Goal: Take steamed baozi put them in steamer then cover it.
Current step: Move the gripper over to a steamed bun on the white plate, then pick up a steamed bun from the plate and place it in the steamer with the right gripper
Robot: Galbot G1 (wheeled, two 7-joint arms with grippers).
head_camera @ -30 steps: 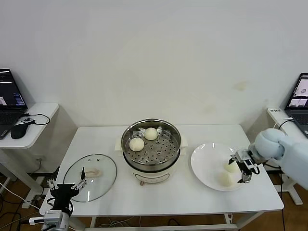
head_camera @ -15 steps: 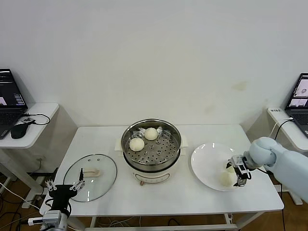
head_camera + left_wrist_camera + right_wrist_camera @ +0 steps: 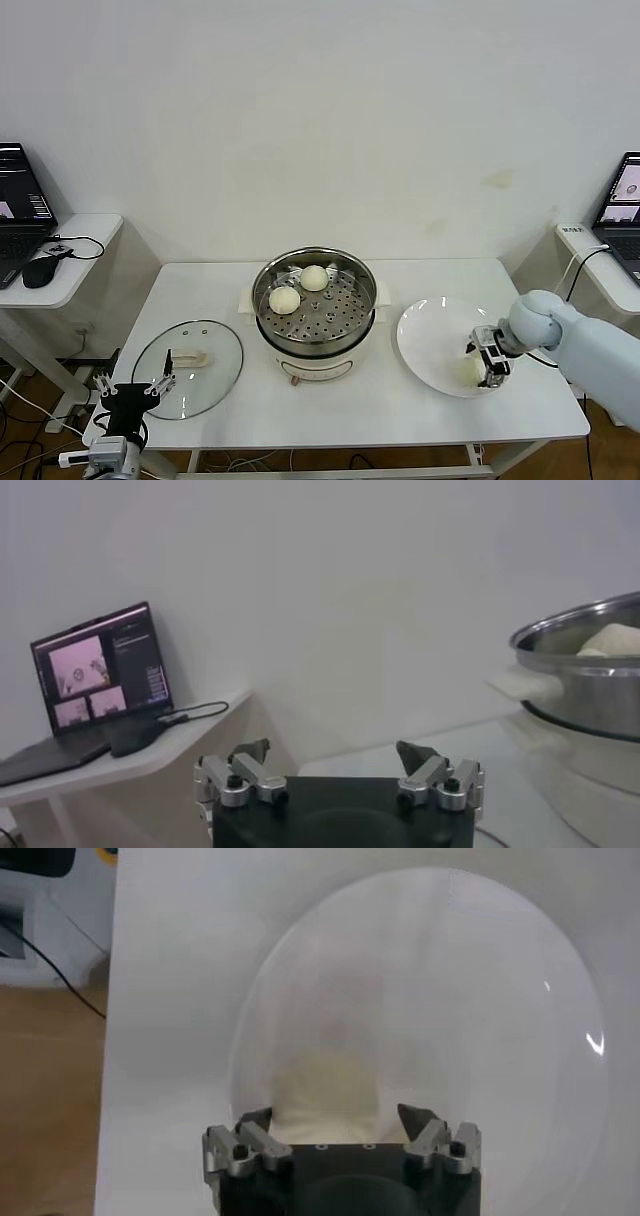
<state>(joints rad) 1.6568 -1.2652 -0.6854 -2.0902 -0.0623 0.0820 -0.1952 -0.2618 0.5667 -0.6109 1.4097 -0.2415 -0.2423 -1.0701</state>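
Two steamed baozi [image 3: 284, 299] [image 3: 314, 278] lie in the shiny steamer [image 3: 362, 285] at the table's middle; its rim [image 3: 580, 650] also shows in the left wrist view. My right gripper [image 3: 490, 362] is low over the white plate [image 3: 425, 335], open, its fingers straddling a cream baozi [image 3: 325, 1083] with a gap at one side. In the right wrist view the gripper [image 3: 335, 1118] sits right behind that bun. The glass cover [image 3: 215, 350] lies flat at the table's left. My left gripper [image 3: 130, 390] waits open, empty, off the front-left edge.
A laptop [image 3: 18, 205] and mouse [image 3: 40, 270] sit on a side table at the left. Another laptop [image 3: 625, 195] stands at the right edge. The table's front edge [image 3: 330, 445] runs close below the plate and the cover.
My right gripper has come down and a little leftward onto the plate, settling around a baozi. The left arm, the cover and the steamer have not moved.
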